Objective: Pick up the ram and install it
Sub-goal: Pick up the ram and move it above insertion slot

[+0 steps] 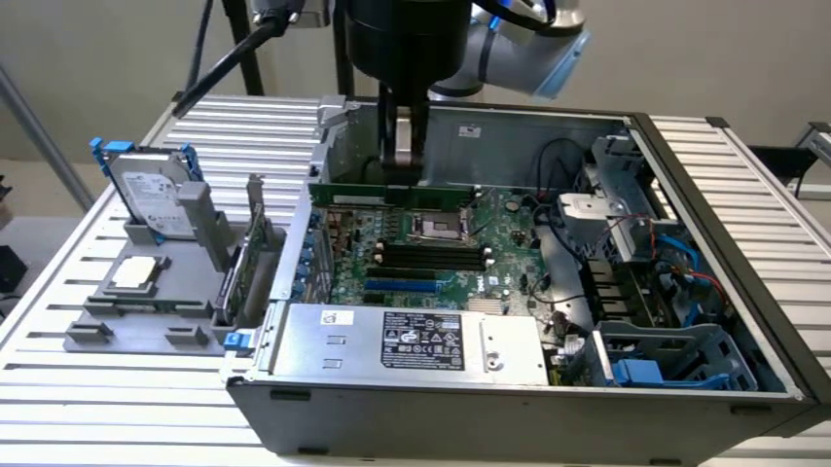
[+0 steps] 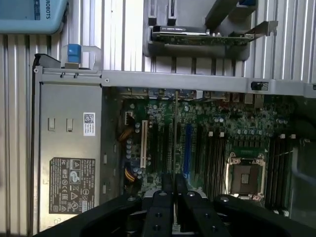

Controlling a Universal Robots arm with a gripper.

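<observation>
**Exterior view: ram carried edge-down over the open computer**

The claw [image 1: 400, 167] hangs inside the open computer case [image 1: 520, 131], clamped on the ram [image 1: 389, 196]. The stick is gripped at about the middle of its upper edge, so it hangs level, with its contact edge facing down toward the motherboard [image 1: 507, 243], the attitude a slot demands. It sits above the board on the far side of the CPU socket [image 1: 435, 230] and close to the case's rear wall. It appears clear of the board and not seated in any slot. Which slot it is aligned with cannot be judged.

In the wrist view, the two fingers [image 2: 167, 190] are drawn together on the ram [image 2: 176, 133]. It appears there as a thin line, seen along its edge and running parallel to the long slots [image 2: 213, 158] below it.

The power supply [image 1: 403, 341] fills the near side of the case. An upright expansion card [image 1: 253, 258] stands in a grey holder on the table [image 1: 78, 389], well apart from the claw.
</observation>
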